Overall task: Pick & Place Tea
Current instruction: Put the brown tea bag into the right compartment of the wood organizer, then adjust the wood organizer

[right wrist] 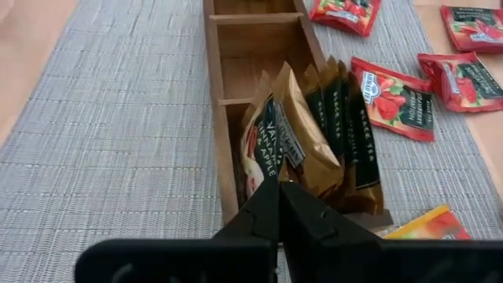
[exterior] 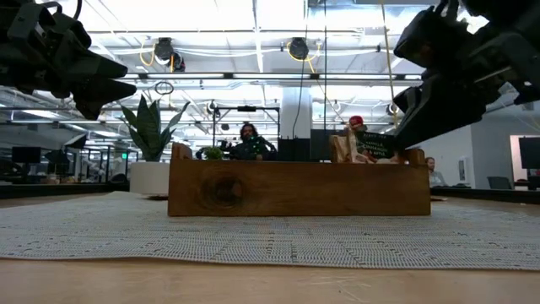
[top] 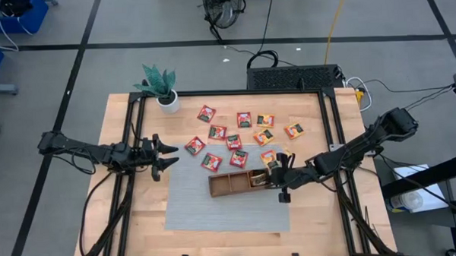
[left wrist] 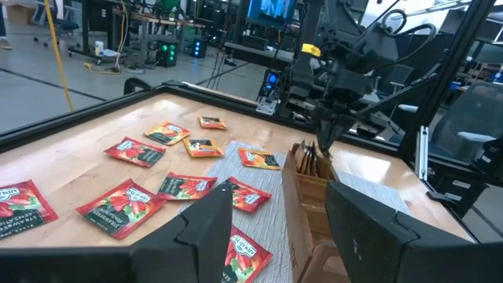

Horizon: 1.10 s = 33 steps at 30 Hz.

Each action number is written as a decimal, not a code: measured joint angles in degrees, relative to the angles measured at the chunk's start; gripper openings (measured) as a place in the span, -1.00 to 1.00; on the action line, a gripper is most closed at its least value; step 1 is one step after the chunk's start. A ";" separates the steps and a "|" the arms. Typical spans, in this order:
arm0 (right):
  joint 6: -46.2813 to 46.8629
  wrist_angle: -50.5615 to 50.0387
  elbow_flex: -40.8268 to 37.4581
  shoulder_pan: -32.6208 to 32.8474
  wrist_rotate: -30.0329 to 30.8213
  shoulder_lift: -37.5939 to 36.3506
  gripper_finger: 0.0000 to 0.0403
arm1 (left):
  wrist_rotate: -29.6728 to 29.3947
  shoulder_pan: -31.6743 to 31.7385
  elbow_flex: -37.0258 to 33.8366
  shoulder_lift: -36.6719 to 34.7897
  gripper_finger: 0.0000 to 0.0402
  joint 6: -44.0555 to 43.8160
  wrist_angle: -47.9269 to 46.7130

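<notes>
Bench [top: 217,242]: light wood top in a dark frame, carrying everything below.

Mat [top: 193,209]: grey woven sheet on the bench, under the tray.

Left arm: waits well apart from the tray, off its end farthest from the right arm, above bare bench; left gripper [top: 170,156] released, fingers spread, holding nothing.

Right arm: reaches to the tray end nearest it; right gripper [right wrist: 278,206] clenched, fingertips pressed together just above the filled compartment, against the top edge of the upright sachets. Whether a sachet is pinched cannot be told.

Plant [top: 159,85]: green leaves in a white pot, at the bench corner beyond the tray on the left arm's side.

Tray [top: 224,187]: brown wood, three compartments in a row, lying on the mat. The two compartments farther from the right gripper hold nothing visible.

Tea, in tray [right wrist: 314,137]: a bundle of sachets standing on edge in the end compartment, gold and dark green.

Tea, loose [top: 234,141]: about a dozen red and orange-yellow sachets lying flat beyond the tray, some on the mat, most on bare bench toward the plant side.
</notes>
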 joint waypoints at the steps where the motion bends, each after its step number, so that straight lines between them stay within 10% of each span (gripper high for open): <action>1: -0.04 0.31 0.00 0.00 -0.48 0.00 -1.00 | 0.01 0.00 0.00 0.00 0.02 0.00 0.01; 11: -2.10 2.34 0.00 0.02 -4.21 -0.45 -0.93 | 0.00 -0.01 0.00 0.00 0.02 0.00 -0.01; 33: -19.25 -1.96 0.02 -5.05 12.34 -5.43 -0.99 | 0.01 -0.01 0.00 0.00 0.02 0.00 0.00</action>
